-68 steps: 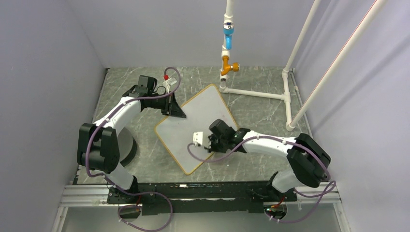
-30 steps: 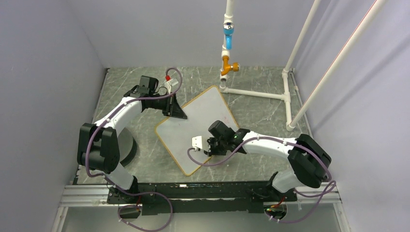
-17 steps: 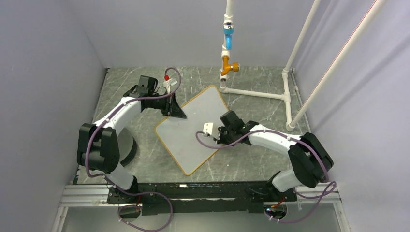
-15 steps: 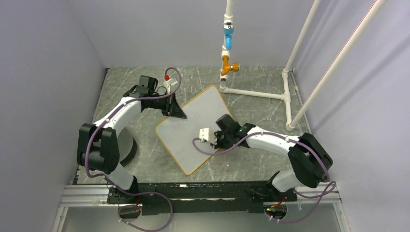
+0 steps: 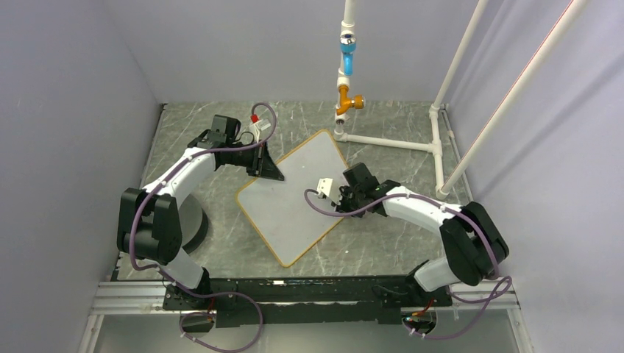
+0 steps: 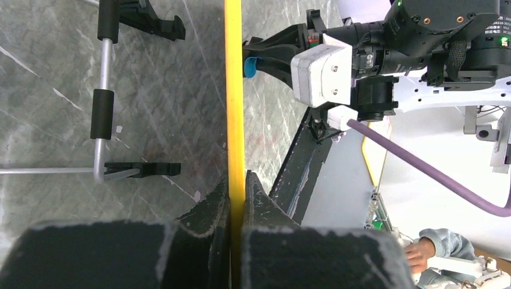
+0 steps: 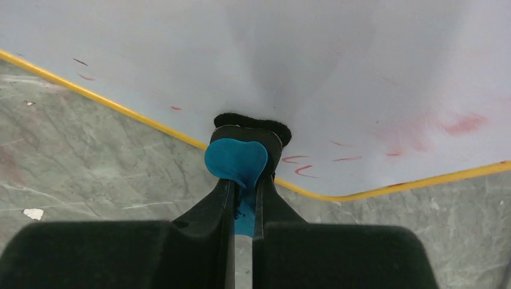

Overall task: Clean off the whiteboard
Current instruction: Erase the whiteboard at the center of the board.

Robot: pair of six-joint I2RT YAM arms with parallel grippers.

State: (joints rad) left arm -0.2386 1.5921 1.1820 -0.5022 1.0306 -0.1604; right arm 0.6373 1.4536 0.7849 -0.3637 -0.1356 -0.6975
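Observation:
The whiteboard, white with a yellow frame, is held tilted up off the marble table, turned like a diamond. My left gripper is shut on its far-left edge; in the left wrist view the yellow frame runs between the fingers of that gripper. My right gripper is at the board's right edge, shut on the blue-and-black eraser, whose black pad rests on the board just inside the frame. Faint red smears and small red strokes show near that edge.
A white pipe frame with a blue and orange fitting stands at the back right. Grey walls close in the left, back and right. The board's wire stand with black clip feet shows behind it.
My right gripper has swept the eraser back and forth, ending farther back and right at the board's right edge. The left gripper and the board have stayed put.

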